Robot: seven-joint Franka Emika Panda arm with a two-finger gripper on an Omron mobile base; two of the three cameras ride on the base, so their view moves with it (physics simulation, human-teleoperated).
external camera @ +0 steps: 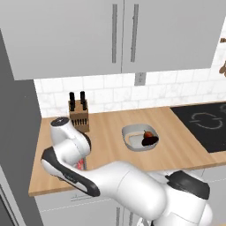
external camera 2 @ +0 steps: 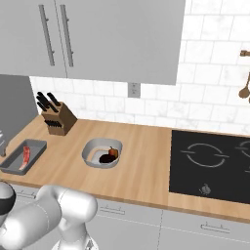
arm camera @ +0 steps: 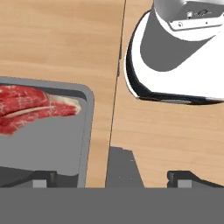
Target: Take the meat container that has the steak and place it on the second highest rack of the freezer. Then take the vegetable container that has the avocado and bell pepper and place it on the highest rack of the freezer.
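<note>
White arm [external camera: 128,185] fills the foreground of the left base view, bent low over the left end of the wooden counter [external camera: 176,145]; behind it a knife block [external camera: 79,115] stands at the tiled wall, the vegetable container [external camera: 140,137] sits mid-counter with the avocado [external camera: 149,140] and bell pepper [external camera: 149,134] touching inside, and open wood separates it from the black hob [external camera: 205,124]. Right base view: meat container [external camera 2: 23,157] lies at the counter's front left corner, steak [external camera 2: 25,157] lengthwise inside, well apart from the bowl; freezer [external camera 2: 14,97] side rises behind. Hand view: gripper [arm camera: 111,177] with jaws spread wide, holding nothing, straddling the tray's near rim, one fingertip over the tray and the other over bare wood. No legible writing anywhere.
</note>
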